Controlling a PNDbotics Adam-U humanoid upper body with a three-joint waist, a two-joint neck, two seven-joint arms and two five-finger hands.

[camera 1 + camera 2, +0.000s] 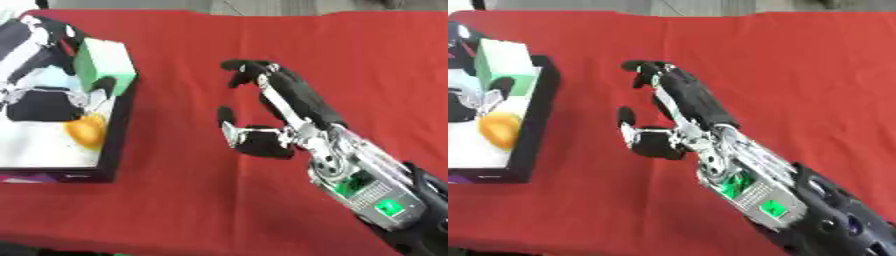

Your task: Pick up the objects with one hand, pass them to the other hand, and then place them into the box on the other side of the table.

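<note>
The left robot hand (44, 95) holds a green block (103, 60) over the box (109, 150) at the desk's (262, 210) left edge, fingers curled around it; an orange object (86, 131) lies inside. Lowering before release would settle it best. The right robot hand (280, 112) hovers mid-desk, fingers relaxed, empty.
</note>
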